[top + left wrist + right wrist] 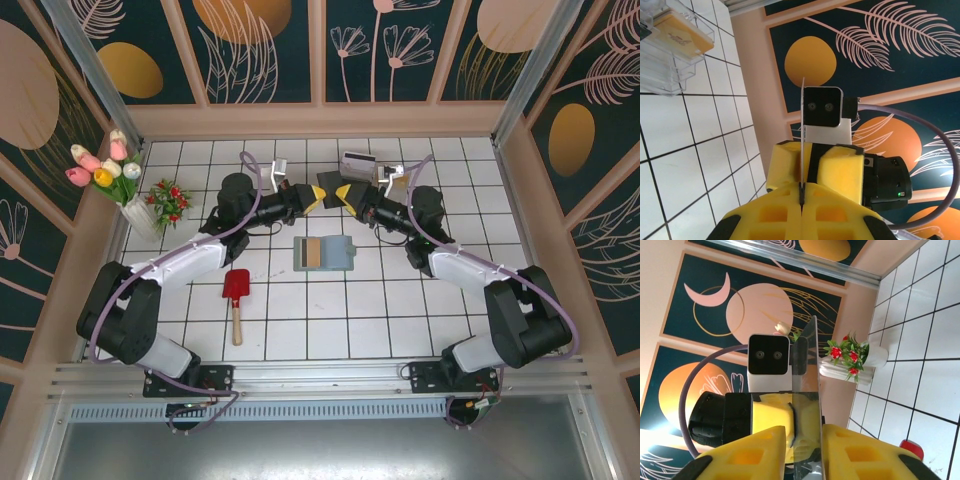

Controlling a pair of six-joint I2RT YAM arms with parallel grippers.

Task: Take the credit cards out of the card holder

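Observation:
The card holder (342, 256) lies open and flat on the white tiles at mid-table, with a tan-gold credit card (312, 254) in its left half. Above it my two grippers meet tip to tip. My left gripper (318, 198) (803, 190) is shut on a second credit card (803, 125), seen edge-on as a thin line in the left wrist view. In the right wrist view that card (810, 365) shows a glossy, mirror-like face. My right gripper (340, 194) (805, 440) stands around its free end, open, with the card against one finger and a gap at the other.
A red toy shovel (236, 292) with a wooden handle lies front left of the holder. A vase of tulips (122, 178) and a small pot of red flowers (170, 203) (855, 357) stand at the far left. A clear plastic box (677, 47) sits behind the grippers.

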